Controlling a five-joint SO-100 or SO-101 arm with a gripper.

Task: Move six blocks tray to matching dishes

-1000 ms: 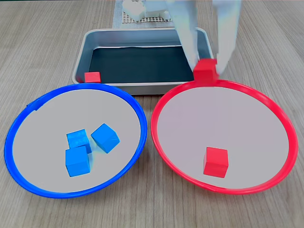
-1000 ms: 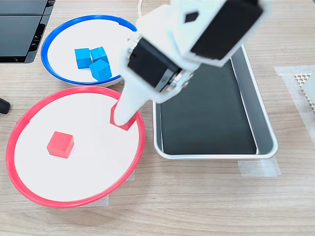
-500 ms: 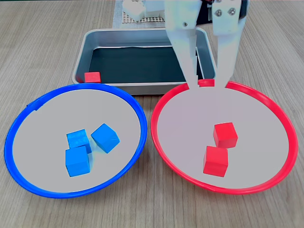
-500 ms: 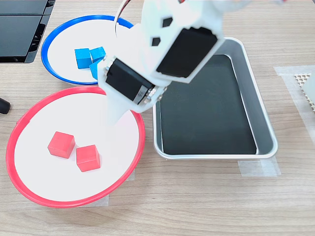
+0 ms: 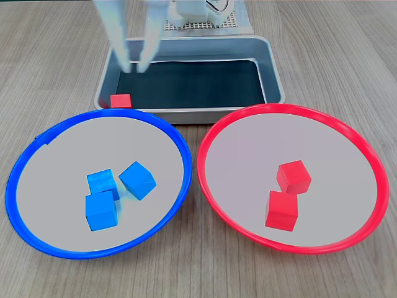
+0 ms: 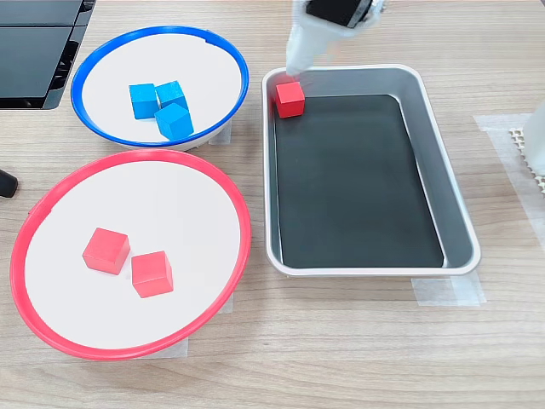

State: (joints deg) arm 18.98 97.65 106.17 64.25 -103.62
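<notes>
So the second red's dropped in the red dish (image 5: pixel 366 149), and the fingers (image 5: pixel 133 62), nearly closed and empty, swung over the last red block (image 6: pixel 289 99) in the tray (image 6: pixel 456 204) corner.

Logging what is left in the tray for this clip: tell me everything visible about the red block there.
The red block is a small, bright, plastic-looking cube, resting flat on the dark bottom of the tray. It sits in a corner, close against the silver rim, nearest the blue-rimmed dish. The hand hovers nearly closed nearby, not touching it.
</notes>
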